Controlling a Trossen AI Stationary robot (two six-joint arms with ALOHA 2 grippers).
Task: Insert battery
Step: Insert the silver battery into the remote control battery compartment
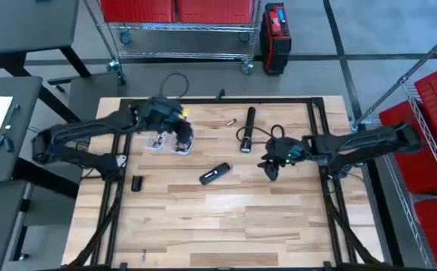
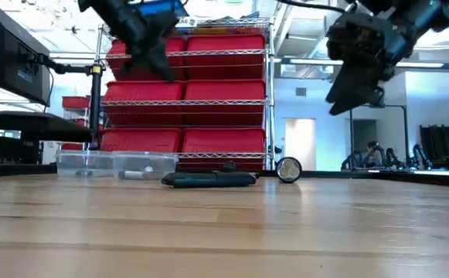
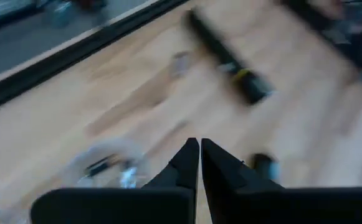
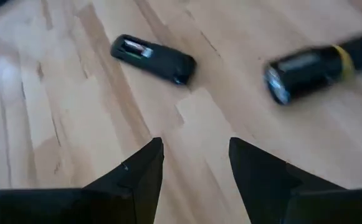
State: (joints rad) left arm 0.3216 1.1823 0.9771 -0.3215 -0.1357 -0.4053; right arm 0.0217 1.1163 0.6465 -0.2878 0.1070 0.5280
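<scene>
A black device (image 1: 215,174) with its battery compartment open (image 4: 152,57) lies flat mid-table. A black flashlight (image 1: 248,126) lies beyond it. A small grey cylinder, seemingly a battery (image 1: 229,121), lies on the wood to the flashlight's left (image 3: 181,62). My left gripper (image 1: 179,129) is shut with nothing between its fingers (image 3: 199,152). It hovers above two clear containers (image 1: 169,142). My right gripper (image 1: 271,167) is open (image 4: 193,152), raised off the table (image 2: 355,81) to the right of the device.
The clear containers (image 2: 116,164) stand at the far left and hold small items (image 3: 103,168). A small black piece (image 1: 137,182) lies near the left edge. A black cable (image 1: 267,134) loops by the flashlight. Bare wood fills the table's near half (image 1: 218,226).
</scene>
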